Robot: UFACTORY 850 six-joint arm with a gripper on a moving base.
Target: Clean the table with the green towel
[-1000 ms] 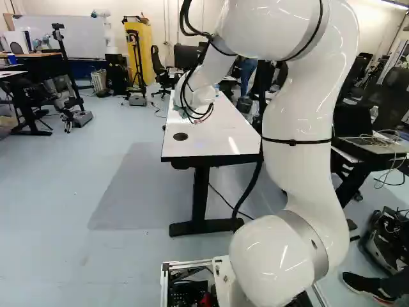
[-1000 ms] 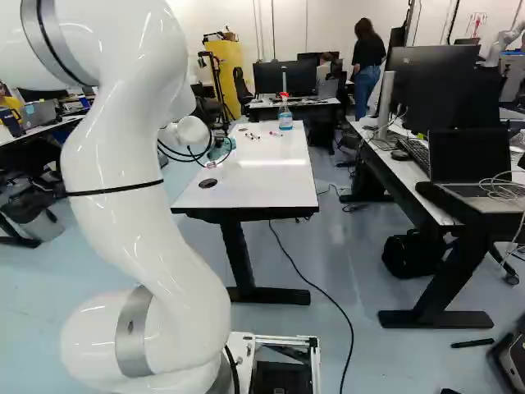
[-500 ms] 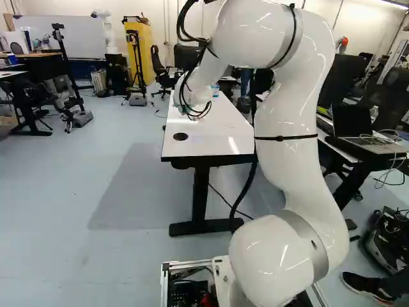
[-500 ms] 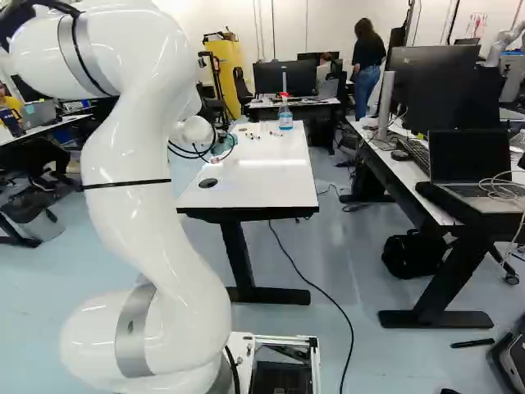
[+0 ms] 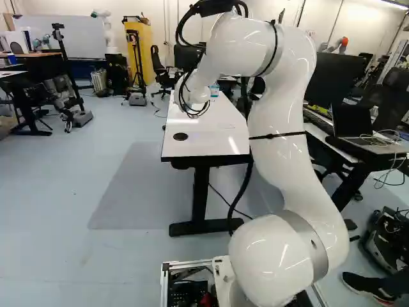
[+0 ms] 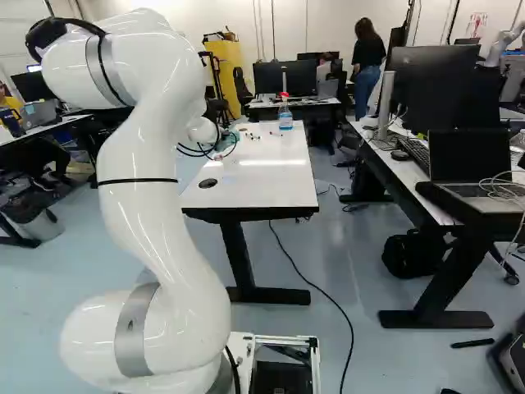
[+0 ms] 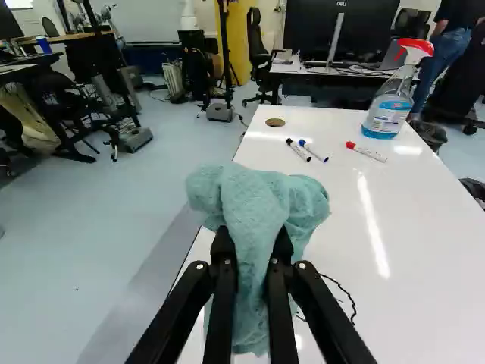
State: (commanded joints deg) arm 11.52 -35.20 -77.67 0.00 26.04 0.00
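A: Tool (image 7: pixel 252 241) state?

B: Clenched on the green towel (image 7: pixel 255 201), cloth pinched between both fingers. Bunched bulk puffs out ahead of the fingertips, the rest trails back between them. Long axis runs along the tool.

A: Towel's place?

B: In the tool, over the white desk (image 7: pixel 424 220), near its long edge on the open-floor side. Touching the top or above it, can't tell from here.

A: Anything to wipe?

B: Black squiggle (image 7: pixel 350 294), probably marker ink. Just beside the fingers, on the side away from that edge. Bends outward, then back toward the wrist; part hidden behind the tool.

A: So next move?

B: Down if there's a gap, then sideways, off the edge side toward the desk's middle, bulk pressed flat, then follow the curve. Only one arm (image 6: pixel 156 213) here, no choice of hand.

A: Risks?

B: Bare fingers could scrape if the cloth rides up. Drift the other way and it wipes air past the edge.

A: Stuff ahead?

B: Three markers (image 7: pixel 367 152) well beyond the towel, spray bottle (image 7: pixel 389 110) past them. Fine for a short stroke; a long one could roll the markers.

A: Progress?

B: Mark's there, so not done, I'd say.
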